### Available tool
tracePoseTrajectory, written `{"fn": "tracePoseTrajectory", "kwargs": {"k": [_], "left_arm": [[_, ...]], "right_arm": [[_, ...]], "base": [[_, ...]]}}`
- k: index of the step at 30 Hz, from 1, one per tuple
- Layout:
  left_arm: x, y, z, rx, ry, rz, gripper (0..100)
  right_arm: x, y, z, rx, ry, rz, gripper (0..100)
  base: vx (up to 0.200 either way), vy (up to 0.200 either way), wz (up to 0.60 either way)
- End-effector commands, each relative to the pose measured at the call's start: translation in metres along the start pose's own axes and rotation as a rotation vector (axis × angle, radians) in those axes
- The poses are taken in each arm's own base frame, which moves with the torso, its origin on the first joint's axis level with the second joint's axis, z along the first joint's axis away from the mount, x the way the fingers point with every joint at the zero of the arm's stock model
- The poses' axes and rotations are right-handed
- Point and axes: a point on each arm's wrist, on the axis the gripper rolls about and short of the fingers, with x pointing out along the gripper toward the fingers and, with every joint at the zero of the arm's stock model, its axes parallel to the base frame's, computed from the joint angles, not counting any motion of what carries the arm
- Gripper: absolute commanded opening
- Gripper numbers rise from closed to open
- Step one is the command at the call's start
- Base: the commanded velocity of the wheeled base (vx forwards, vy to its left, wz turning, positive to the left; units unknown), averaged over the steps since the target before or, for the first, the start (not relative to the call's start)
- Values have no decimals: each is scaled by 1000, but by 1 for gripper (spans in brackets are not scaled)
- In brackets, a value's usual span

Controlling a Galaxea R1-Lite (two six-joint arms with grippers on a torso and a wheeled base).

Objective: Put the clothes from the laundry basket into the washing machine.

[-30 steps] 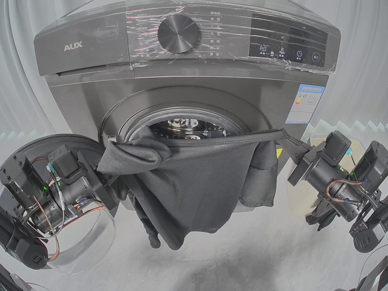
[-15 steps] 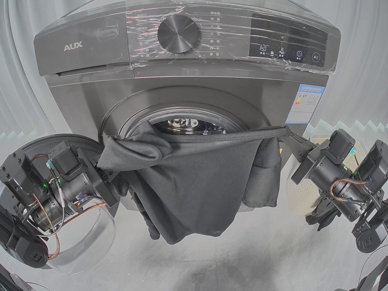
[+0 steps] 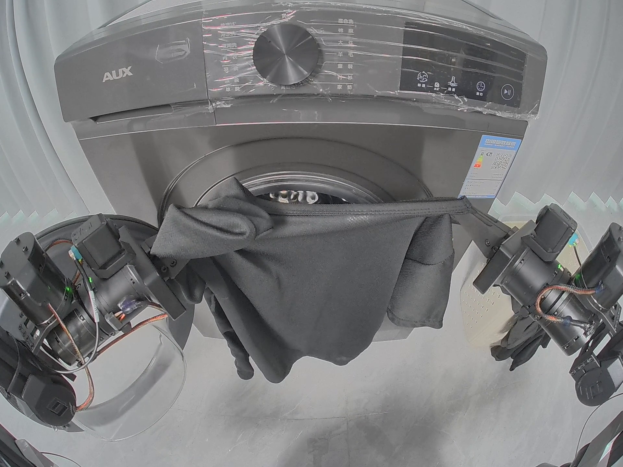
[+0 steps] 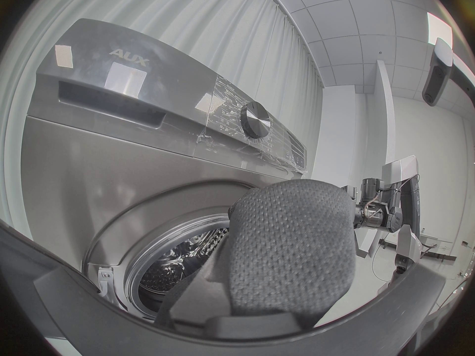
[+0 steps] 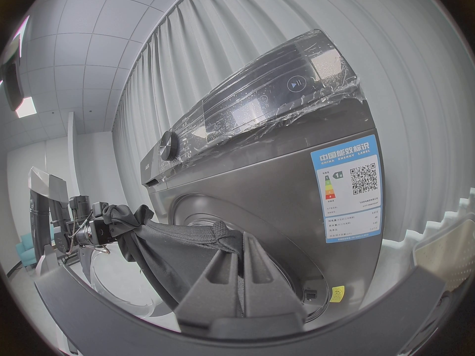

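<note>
Hanging across the drum mouth (image 3: 292, 197) of the washing machine (image 3: 130, 157), the dark garment (image 3: 311, 274) is clenched at its corners by left end effector (image 3: 161, 257) and right end effector (image 3: 476, 220). Risk: its low-hanging bulk may snag below the opening and trail outside.

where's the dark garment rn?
Head view: the dark garment hangs stretched across the open mouth of the washing machine, gripped at its ends by the left hand and the right hand.

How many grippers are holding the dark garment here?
2. The left gripper clamps the bunched end of the dark garment, left of the washing machine opening; the right gripper pinches its stretched hem, right of the opening.
</note>
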Motion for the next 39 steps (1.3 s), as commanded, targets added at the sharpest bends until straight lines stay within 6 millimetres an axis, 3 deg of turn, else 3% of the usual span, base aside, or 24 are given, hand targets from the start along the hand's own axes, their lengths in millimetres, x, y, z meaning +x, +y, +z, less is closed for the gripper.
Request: {"fn": "tracePoseTrajectory", "kwargs": {"k": [1, 30, 31, 33, 39], "left_arm": [[-1, 0, 2, 4, -9, 1, 0], [-2, 0, -7, -8, 30, 4, 0], [-2, 0, -7, -9, 28, 4, 0], [-1, 0, -6, -8, 27, 3, 0], [5, -9, -3, -11, 7, -36, 0]], "right_arm": [[0, 1, 2, 0, -10, 3, 0], [-6, 6, -8, 10, 41, 28, 0], [-7, 6, -9, 10, 45, 26, 100], [-7, 5, -10, 9, 50, 24, 100], [-52, 6, -48, 4, 302, 53, 100]], "base": [[0, 0, 0], [0, 0, 0], [0, 0, 0], [0, 0, 0], [0, 0, 0]]}}
